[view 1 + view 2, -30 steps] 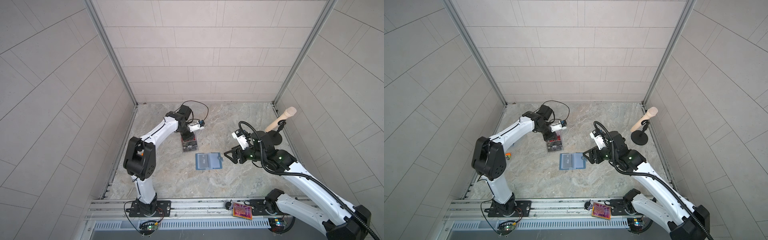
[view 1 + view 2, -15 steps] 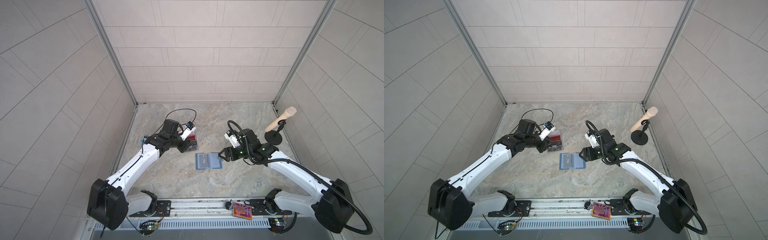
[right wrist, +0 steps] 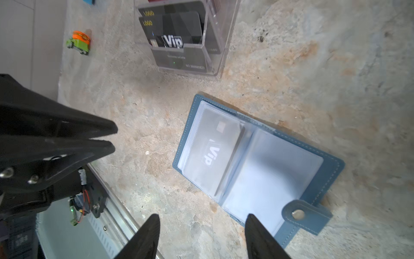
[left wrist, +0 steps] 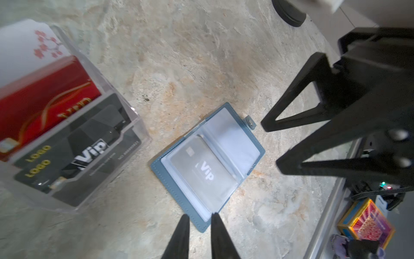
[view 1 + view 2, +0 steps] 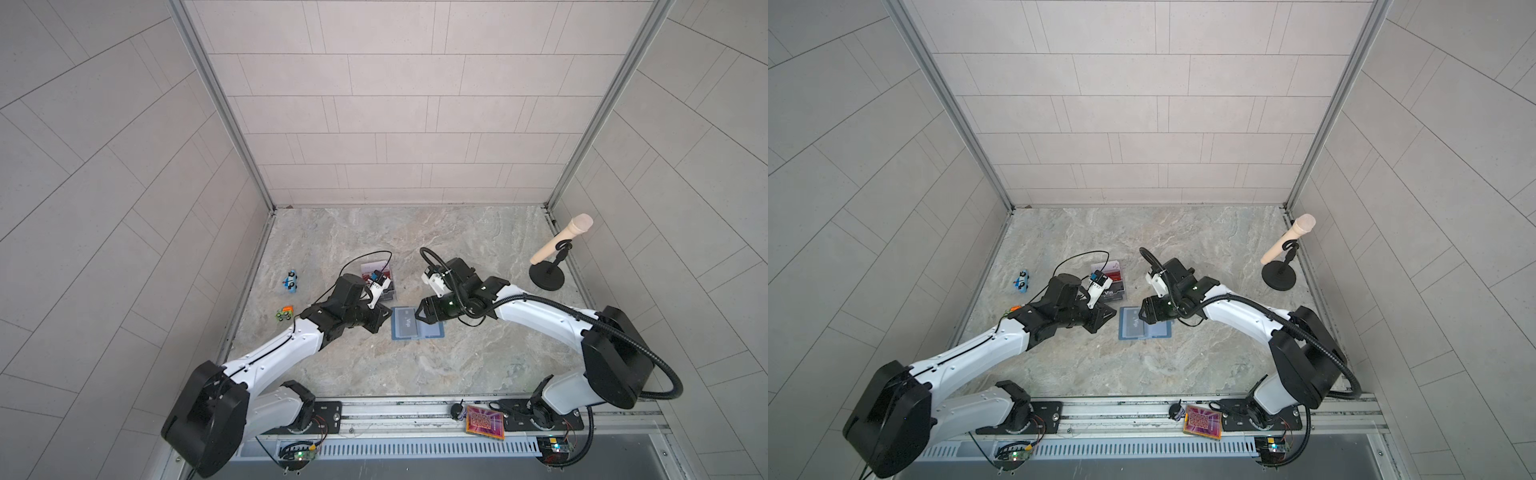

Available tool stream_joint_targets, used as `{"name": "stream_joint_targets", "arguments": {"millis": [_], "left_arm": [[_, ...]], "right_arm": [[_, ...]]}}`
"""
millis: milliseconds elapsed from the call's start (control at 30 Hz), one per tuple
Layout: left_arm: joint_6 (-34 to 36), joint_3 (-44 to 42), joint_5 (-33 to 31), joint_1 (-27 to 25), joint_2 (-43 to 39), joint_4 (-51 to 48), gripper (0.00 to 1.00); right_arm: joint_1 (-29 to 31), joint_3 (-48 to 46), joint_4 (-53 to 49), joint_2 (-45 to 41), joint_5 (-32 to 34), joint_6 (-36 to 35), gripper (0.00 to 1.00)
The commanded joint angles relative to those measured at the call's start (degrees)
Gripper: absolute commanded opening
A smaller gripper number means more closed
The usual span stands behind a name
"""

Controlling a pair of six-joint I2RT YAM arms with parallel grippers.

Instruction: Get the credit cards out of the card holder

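Observation:
The slate-blue card holder (image 5: pixel 417 323) (image 5: pixel 1144 323) lies open and flat on the marble table. A grey "Vip" credit card (image 4: pixel 201 170) (image 3: pixel 210 152) sits in its clear left sleeve. The right sleeve looks empty. A red card (image 4: pixel 44 98), a black "Vip" card (image 4: pixel 89 148) and a whitish card (image 4: pixel 26 44) stand in the clear acrylic stand (image 5: pixel 380 282). My left gripper (image 4: pixel 199 216) (image 5: pixel 377 323) hovers at the holder's left corner, narrowly open and empty. My right gripper (image 3: pixel 201 218) (image 5: pixel 422 313) stands open and empty over the holder's right edge, near the snap tab (image 3: pixel 298 214).
A microphone on a round black stand (image 5: pixel 557 249) is at the right wall. Two toy cars (image 5: pixel 292 280) (image 5: pixel 284 312) lie by the left wall. An orange-pink patterned tile (image 5: pixel 484 422) rests on the front rail.
My left arm swung away from the acrylic stand to the card holder's left edge and its jaws narrowed. My right gripper moved left over the holder and closed a little.

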Motion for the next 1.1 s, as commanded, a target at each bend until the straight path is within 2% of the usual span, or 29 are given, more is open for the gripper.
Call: {"name": "stream_joint_targets", "arguments": {"millis": [0,233,500,833,1067], "left_arm": [[-3.81,-1.07,-0.64,-1.08,1.75,5.03,0.17],[-8.85,-2.72,-2.04,-1.5,6.19,11.28,0.11],[-11.66,-2.3,0.93,-1.5,13.44,17.43,0.06],[-13.32,-2.07,2.17,-1.5,19.52,21.5,0.04],[-13.92,-2.17,-0.1,-1.5,20.95,21.01,0.01]], "right_arm": [[2.61,2.06,-1.46,1.71,7.66,1.34,0.63],[8.22,1.01,3.24,2.93,17.11,2.77,0.65],[13.38,-0.98,6.76,3.46,26.01,3.6,0.69],[16.65,0.14,6.51,7.51,31.26,3.89,0.68],[18.36,0.42,7.78,9.22,32.1,4.19,0.69]]}}
